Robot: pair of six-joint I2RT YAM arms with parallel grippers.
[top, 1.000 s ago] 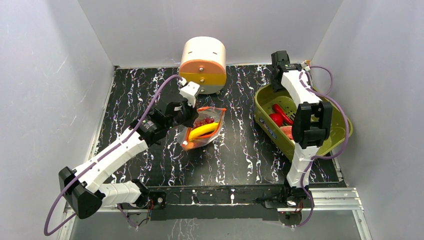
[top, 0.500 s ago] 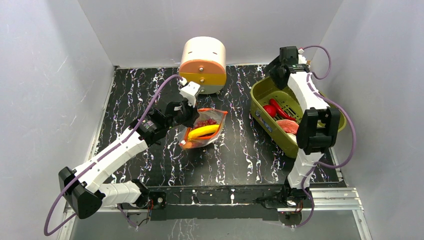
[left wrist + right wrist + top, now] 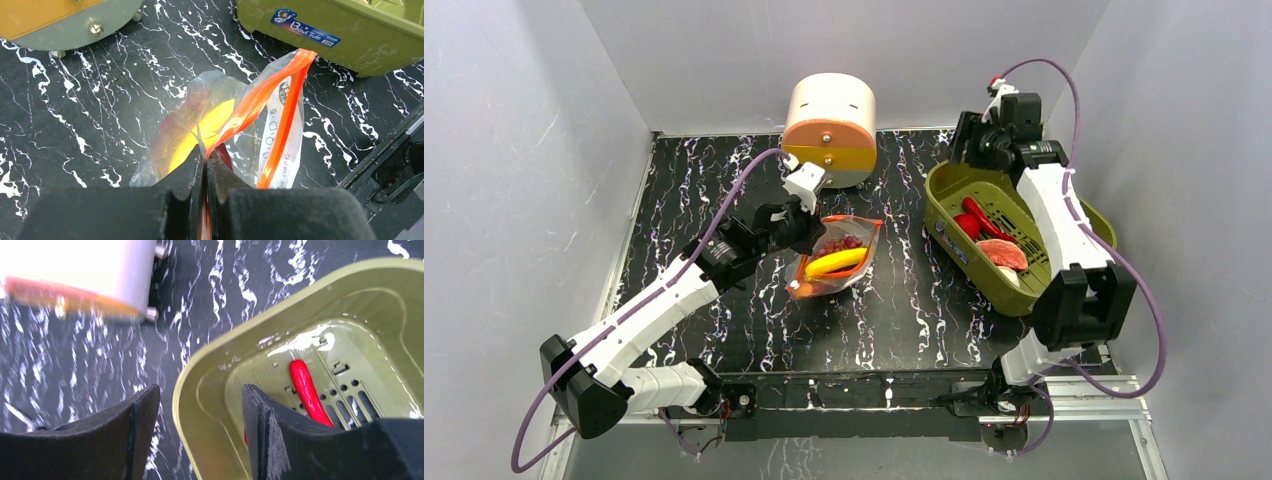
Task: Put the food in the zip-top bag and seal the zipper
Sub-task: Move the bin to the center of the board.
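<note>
The zip-top bag (image 3: 829,265) lies at the table's middle, its mouth standing open. My left gripper (image 3: 802,228) is shut on the bag's mouth edge; in the left wrist view the jaws (image 3: 205,157) pinch the orange-red zipper (image 3: 260,95). Inside the bag lie a yellow banana (image 3: 832,263) (image 3: 200,137) and a dark red piece (image 3: 842,243). More food sits in the olive-green bin (image 3: 954,250): a red chili (image 3: 984,218) (image 3: 306,390), a red round fruit (image 3: 965,223) and a pinkish slice (image 3: 1004,253). My right gripper (image 3: 977,150) (image 3: 200,387) hangs open above the bin's far left rim (image 3: 210,355), holding nothing.
A round white and orange drum (image 3: 829,130) (image 3: 75,270) stands at the back middle, close to the bag and the bin. The bin's wall (image 3: 350,35) is just right of the bag. Grey walls close in the table on three sides.
The right arm's elbow swung toward the near right and its gripper rose and turned at the bin's far corner. The bin turned slightly. The left gripper and bag stayed put.
</note>
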